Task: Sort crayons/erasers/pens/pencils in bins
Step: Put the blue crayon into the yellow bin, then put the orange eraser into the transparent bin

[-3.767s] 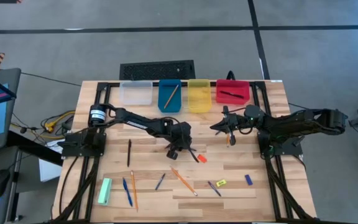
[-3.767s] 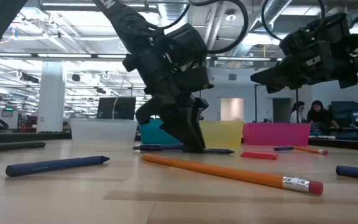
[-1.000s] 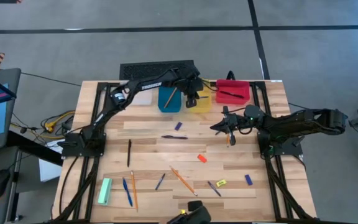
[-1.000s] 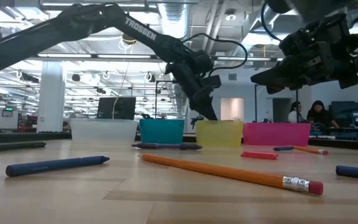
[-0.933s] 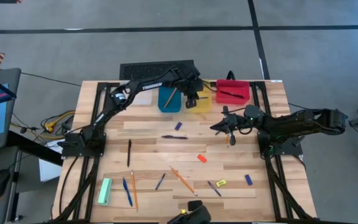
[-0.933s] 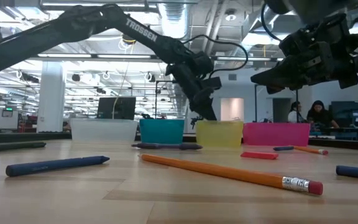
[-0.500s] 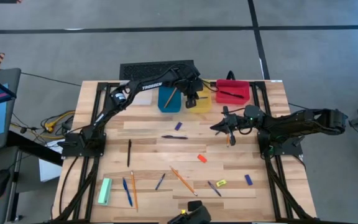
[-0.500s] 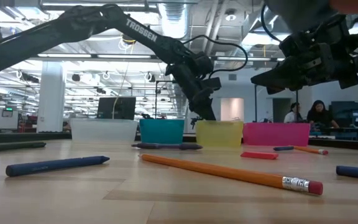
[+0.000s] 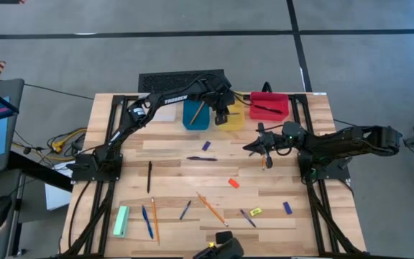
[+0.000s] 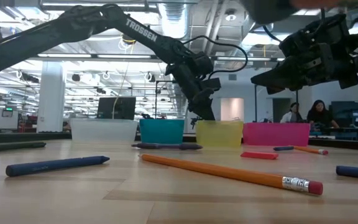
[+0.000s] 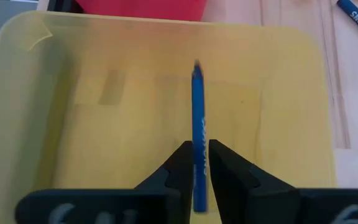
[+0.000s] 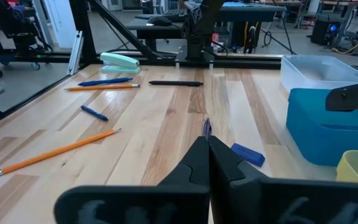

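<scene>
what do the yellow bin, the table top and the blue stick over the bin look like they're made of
Yellow bin: looks like thin translucent plastic with a smooth, slightly glossy finish; the red bin shows through its wall.
Table top: light wood planks, visible grain and seams, faint sheen.
Blue stick between the left claw's fingers: probably a wax crayon in a matte paper wrap with white print.

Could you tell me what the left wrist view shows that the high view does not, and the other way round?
Only the left wrist view clearly shows the blue crayon between the left gripper fingers, above the yellow bin floor.

Only the high view shows the whole table, the clear bin, the blue bin holding a pencil, the loose items, and the right gripper waiting mid-table.

Both show the yellow bin, the red bin beside it, and the left gripper over the yellow one.
</scene>
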You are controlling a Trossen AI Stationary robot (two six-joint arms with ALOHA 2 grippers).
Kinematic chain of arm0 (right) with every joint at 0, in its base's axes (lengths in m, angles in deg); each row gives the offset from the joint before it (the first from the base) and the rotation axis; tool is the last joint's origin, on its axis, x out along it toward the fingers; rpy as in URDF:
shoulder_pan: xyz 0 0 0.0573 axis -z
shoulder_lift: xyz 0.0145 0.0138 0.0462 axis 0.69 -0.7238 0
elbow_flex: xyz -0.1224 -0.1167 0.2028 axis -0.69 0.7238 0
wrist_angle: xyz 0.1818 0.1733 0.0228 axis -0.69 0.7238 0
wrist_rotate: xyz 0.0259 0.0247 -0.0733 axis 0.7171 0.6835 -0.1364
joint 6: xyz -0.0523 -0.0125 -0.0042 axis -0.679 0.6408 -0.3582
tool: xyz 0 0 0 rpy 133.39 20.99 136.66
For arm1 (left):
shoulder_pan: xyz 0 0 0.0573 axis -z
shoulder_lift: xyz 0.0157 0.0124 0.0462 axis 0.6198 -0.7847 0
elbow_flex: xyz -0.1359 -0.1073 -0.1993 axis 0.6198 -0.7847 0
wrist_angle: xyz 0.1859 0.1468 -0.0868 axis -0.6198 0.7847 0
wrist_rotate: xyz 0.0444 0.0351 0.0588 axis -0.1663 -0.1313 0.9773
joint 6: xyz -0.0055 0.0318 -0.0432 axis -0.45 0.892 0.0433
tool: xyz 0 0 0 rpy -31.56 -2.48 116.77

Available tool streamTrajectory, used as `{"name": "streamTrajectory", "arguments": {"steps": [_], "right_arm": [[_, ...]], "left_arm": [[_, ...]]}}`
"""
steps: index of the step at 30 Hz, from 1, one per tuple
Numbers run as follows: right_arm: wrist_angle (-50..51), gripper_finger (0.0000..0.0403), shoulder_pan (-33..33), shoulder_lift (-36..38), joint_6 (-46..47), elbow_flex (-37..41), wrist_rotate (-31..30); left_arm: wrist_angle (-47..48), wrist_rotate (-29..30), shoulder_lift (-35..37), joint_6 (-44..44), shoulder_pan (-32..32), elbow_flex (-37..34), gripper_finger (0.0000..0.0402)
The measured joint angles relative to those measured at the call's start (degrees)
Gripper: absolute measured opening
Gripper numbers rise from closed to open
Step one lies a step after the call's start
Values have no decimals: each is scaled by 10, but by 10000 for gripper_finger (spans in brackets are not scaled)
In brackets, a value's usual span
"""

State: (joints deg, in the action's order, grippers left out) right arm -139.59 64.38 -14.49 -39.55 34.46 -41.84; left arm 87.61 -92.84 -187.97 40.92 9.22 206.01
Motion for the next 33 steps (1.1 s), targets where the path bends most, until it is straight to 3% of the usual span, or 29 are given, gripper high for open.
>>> {"name": "streamTrajectory", "arguments": {"steps": [8,17,23,33], "right_arm": [[7,8,0,0,0,0,0],[17,8,0,0,-3,0,0],[21,8,0,0,-14,0,0],[36,8,0,0,-37,9,-23]], "left_arm": [[14,20,0,-6,2,11,62],[69,19,3,-1,2,83,5],[75,87,3,22,15,94,0],[70,100,3,15,18,91,0]]}}
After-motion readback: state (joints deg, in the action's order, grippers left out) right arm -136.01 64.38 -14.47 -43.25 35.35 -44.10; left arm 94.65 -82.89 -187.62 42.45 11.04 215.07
